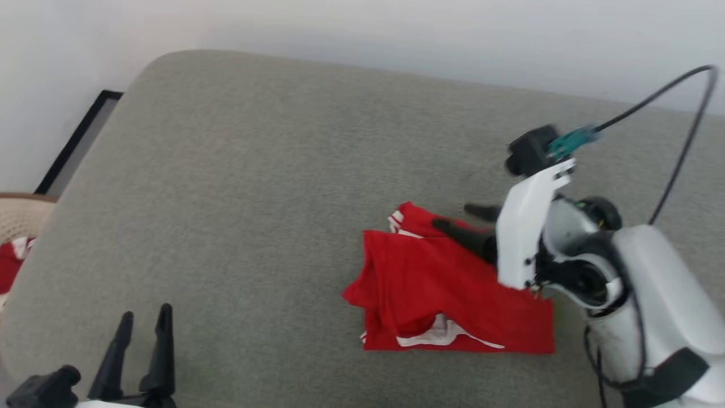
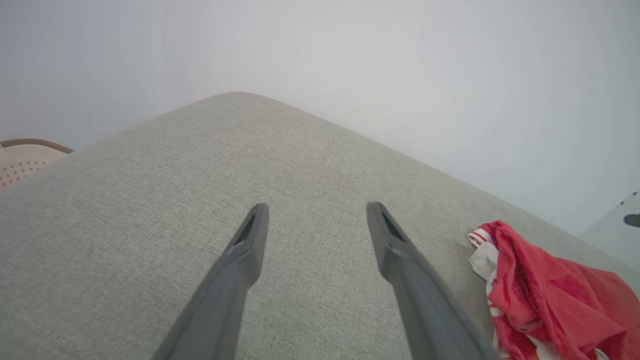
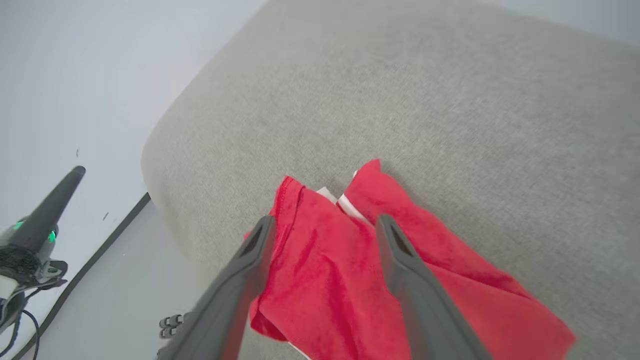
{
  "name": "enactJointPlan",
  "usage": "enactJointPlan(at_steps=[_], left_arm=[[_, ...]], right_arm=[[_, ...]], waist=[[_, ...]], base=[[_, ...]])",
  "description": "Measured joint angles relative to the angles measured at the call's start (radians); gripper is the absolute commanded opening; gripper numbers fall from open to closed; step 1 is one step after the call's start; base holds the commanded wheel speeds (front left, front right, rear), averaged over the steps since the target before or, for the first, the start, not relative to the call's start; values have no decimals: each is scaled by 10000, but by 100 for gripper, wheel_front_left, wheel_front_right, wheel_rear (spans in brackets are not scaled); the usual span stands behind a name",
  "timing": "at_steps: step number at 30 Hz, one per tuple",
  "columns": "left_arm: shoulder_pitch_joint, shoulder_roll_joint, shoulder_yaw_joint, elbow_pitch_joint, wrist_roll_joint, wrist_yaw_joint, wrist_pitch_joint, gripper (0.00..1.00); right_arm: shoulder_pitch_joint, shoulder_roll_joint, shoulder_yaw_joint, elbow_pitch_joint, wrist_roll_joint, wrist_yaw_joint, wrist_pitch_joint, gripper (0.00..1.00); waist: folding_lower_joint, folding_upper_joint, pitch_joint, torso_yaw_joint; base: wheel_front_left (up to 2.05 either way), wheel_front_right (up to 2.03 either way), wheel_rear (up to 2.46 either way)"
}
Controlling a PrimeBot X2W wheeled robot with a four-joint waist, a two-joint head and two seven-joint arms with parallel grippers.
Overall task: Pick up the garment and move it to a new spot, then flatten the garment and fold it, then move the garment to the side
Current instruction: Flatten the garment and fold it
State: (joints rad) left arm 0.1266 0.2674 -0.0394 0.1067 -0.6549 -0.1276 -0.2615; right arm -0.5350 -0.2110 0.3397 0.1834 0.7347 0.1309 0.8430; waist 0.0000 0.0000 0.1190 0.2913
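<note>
The left gripper [image 1: 145,314] is low at the left side, and its two dark fingers point forward with a gap between them. The right arm [image 1: 651,283] is stretched in from the right side, and the right gripper [image 1: 453,216] points to the left, its fingers also apart.

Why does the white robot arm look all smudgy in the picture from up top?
Head view: the white right arm and its teal plug are smeared, probably motion blur; the red soft jersey is sharper. Right wrist view: the dark jaws go fuzzy near the bottom edge. Left wrist view: the grey fabric table top has a rounded corner, not a wide-lens bend.
</note>
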Motion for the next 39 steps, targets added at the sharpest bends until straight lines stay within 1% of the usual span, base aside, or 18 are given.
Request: enactJointPlan(at_steps=[2,5,8,13,17,23,26,28,35,39], left_arm=[[8,71,82,-54,-31,0,0,100],[36,144,125,-113,-40,0,0,100],[57,186,157,-201,-31,-2,0,100],[122,272,313,-288,148,-2,2,100],[257,322,422,-374,228,-2,0,100],[651,479,587,-451,384,-2,2,100],[730,535,677,-539,541,-2,2,100],[862,516,744,-598,608,-2,2,100],[1097,491,920,-796,986,-2,0,100],[1268,552,917,-834,1080,-2,0,100]], right_arm=[[33,-119,-242,-332,130,0,-159,100],[223,-479,-522,-802,-10,0,-497,100],[562,-663,-911,-1191,-23,0,-1039,100],[1301,-1037,-1499,-1733,-157,0,-2548,100],[2070,-1231,-1781,-1822,-182,0,-3845,100],[3143,-1473,-2094,-1626,-359,0,-5814,100],[3489,-1841,-1929,-1494,-759,0,-7051,100],[3802,-1868,-1967,-1162,-938,0,-7676,100],[4421,-2040,-1797,-445,-1325,0,-9263,100],[4751,-2196,-1499,-194,-1536,0,-10109,100]], waist=[[0,0,-29,-186],[0,1,-78,-488],[0,0,-131,-802],[0,0,-274,-1279],[0,0,-449,-1647],[0,0,-829,-2085],[0,0,-1020,-2254],[0,0,-1149,-2346],[0,1,-1482,-2562],[0,0,-1628,-2617]], base=[[0,0,0],[0,0,0],[0,0,0],[0,0,0],[0,0,0],[0,0,0],[0,0,0],[0,0,0],[0,0,0],[0,0,0]])
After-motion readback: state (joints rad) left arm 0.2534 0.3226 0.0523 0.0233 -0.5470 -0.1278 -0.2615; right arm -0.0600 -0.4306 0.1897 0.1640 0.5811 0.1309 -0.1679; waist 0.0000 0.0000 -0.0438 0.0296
